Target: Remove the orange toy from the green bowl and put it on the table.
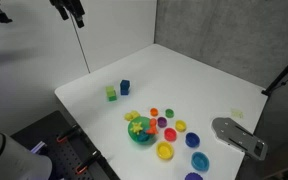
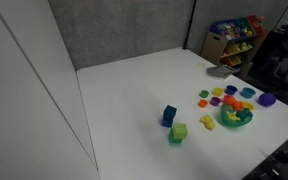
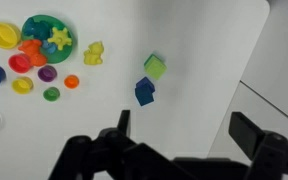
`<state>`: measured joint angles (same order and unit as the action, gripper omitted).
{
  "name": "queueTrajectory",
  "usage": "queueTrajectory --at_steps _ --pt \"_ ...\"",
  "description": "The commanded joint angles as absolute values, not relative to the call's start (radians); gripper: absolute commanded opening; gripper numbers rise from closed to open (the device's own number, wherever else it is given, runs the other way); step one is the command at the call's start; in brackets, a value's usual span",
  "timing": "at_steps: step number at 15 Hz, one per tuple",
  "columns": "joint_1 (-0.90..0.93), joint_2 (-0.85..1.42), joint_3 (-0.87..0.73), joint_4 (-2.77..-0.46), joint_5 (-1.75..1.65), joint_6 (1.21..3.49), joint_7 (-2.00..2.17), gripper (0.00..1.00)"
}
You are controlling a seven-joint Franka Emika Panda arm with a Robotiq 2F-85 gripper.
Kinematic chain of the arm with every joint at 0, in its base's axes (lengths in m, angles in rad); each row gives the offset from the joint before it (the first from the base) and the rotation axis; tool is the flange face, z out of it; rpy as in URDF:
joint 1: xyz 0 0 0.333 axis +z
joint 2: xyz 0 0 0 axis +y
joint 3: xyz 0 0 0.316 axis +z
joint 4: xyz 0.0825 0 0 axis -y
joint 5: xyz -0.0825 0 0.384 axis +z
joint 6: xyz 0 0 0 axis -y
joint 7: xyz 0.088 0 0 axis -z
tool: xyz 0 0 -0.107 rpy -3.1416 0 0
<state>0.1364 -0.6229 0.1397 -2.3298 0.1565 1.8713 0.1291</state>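
The teal-green bowl point(image 3: 46, 22) lies at the upper left of the wrist view and shows in both exterior views point(image 1: 140, 135) point(image 2: 234, 120). In it are the orange toy point(image 3: 30, 47), a small orange-red piece at the bowl's left side, and a yellow star-shaped toy point(image 3: 59, 40). My gripper point(image 3: 184, 130) is open and empty. It hangs high above the white table point(image 3: 204, 40), well away from the bowl, and appears at the top of an exterior view point(image 1: 72, 10).
Two green cubes point(image 3: 155, 67) and two blue cubes point(image 3: 144, 91) lie near the table's middle. A small yellow toy point(image 3: 93, 53) lies beside the bowl. Several small coloured cups point(image 3: 20, 63) ring the bowl. A grey flat object point(image 1: 239, 136) lies at the table edge.
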Motion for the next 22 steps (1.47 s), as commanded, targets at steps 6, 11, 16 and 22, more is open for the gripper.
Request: queueTrajectory --at_steps 6,11,16,22 --pt "0.127 -0.611 0.149 -2.326 0.149 1.879 0.134 1.00" --pt "0.107 -0.533 0.154 -2.322 0.120 1.931 0.142 1.00" --pt "0.072 -0.438 0.142 -2.336 0.051 2.008 0.138 1.00" --pt "0.031 -0.322 0.087 -2.392 -0.024 2.154 0.087 1.00"
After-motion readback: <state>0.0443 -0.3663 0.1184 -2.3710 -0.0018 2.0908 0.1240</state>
